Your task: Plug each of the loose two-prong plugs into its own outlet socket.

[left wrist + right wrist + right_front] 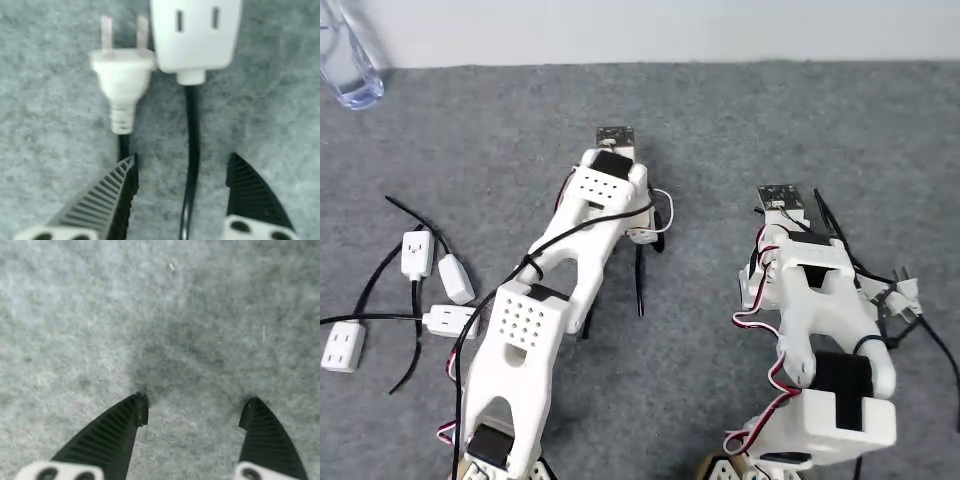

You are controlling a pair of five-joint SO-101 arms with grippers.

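A white two-prong plug (122, 75) lies on the grey carpet with its prongs pointing away from my left gripper (181, 170). Right beside it lies a white outlet socket (195, 35), slots facing up. The left gripper is open and holds nothing; the socket's black cable (191, 130) runs between its fingers, and the plug's cable passes by one fingertip (125, 175). My right gripper (196, 405) is open over bare carpet. In the high view another small plug (905, 290) lies just right of the right arm (810, 270).
Several white sockets and plugs on black cables lie at the left: one socket (417, 255), a plug body (455, 278), a second socket (450, 320), a third (342, 345). A clear bottle (350, 60) stands at the far left corner. A black cable (640, 285) lies between the arms.
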